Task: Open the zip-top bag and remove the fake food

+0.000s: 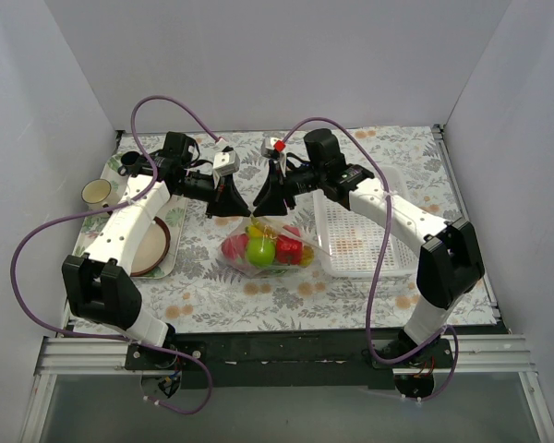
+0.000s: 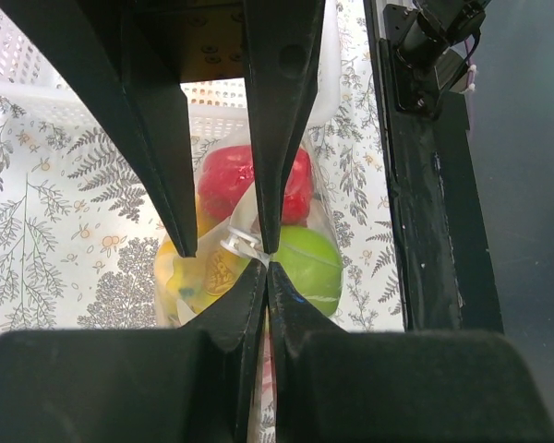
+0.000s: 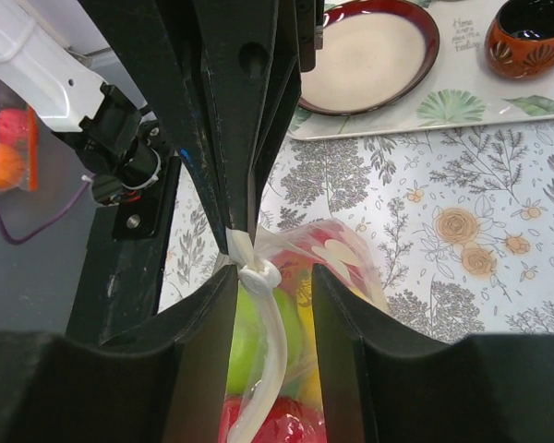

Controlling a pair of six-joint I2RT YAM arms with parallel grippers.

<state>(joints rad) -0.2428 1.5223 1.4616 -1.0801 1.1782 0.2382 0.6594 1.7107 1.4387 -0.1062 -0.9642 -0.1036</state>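
Observation:
The zip-top bag [image 1: 270,260] hangs over mid-table, holding the fake food: a green apple [image 1: 260,251], a red pepper [image 1: 290,247] and yellow pieces. My left gripper [image 1: 229,210] is shut on the bag's top edge; in the left wrist view its gripper [image 2: 268,266] pinches the plastic next to the apple [image 2: 309,263] and pepper [image 2: 223,173]. My right gripper [image 1: 268,205] is open. In the right wrist view its gripper [image 3: 273,277] straddles the white zip strip [image 3: 275,351], with its jaws apart and not pressing on the strip.
A white perforated basket [image 1: 393,242] stands to the right of the bag. A tray [image 1: 171,268] on the left carries a plate [image 1: 148,245] and a mug [image 1: 97,192]. White walls enclose the table on three sides.

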